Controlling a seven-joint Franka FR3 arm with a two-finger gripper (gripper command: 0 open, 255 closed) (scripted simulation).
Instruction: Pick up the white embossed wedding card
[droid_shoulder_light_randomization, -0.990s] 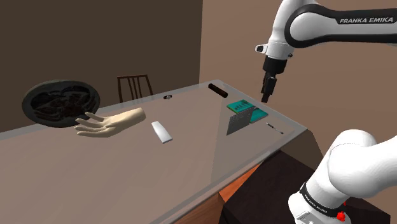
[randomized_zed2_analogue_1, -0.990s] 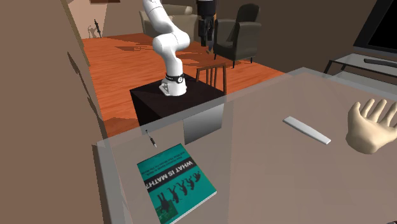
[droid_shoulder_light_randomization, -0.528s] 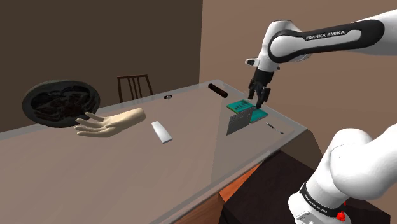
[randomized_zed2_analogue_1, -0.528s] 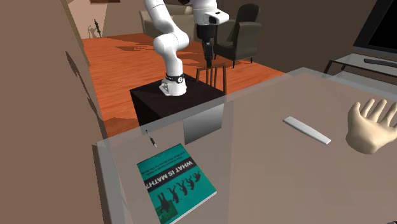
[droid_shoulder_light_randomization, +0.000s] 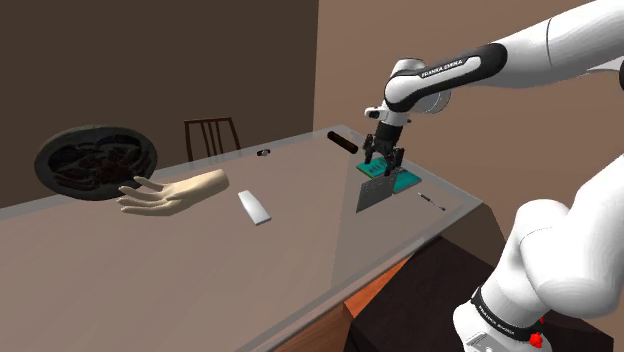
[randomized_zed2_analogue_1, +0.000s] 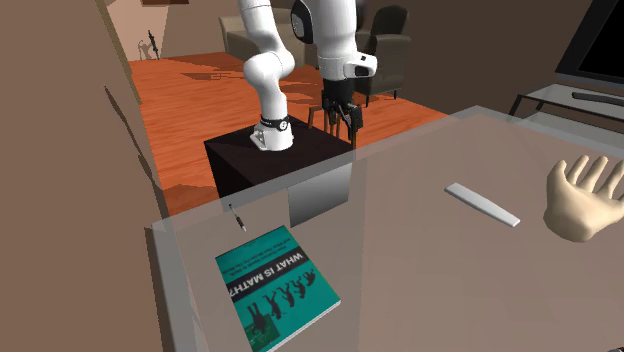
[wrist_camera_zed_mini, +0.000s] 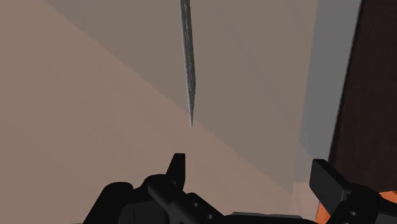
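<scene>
We note the gripper has swung in from near the table edge and dropped. It now hangs just above the grey card, which stands upright beside the teal book. Fingers are wide and empty. We judge it not yet aligned; descent and closing remain.

The tabletop is showing smooth and half see-through, like frosted glass. The upright card is looking plain matt grey, and its thin edge is appearing rough and speckled in the wrist view. The teal book is wearing a printed paper cover. The robot arm is gleaming smooth white, its gripper looking matt black. The floor is showing orange wood boards.
</scene>
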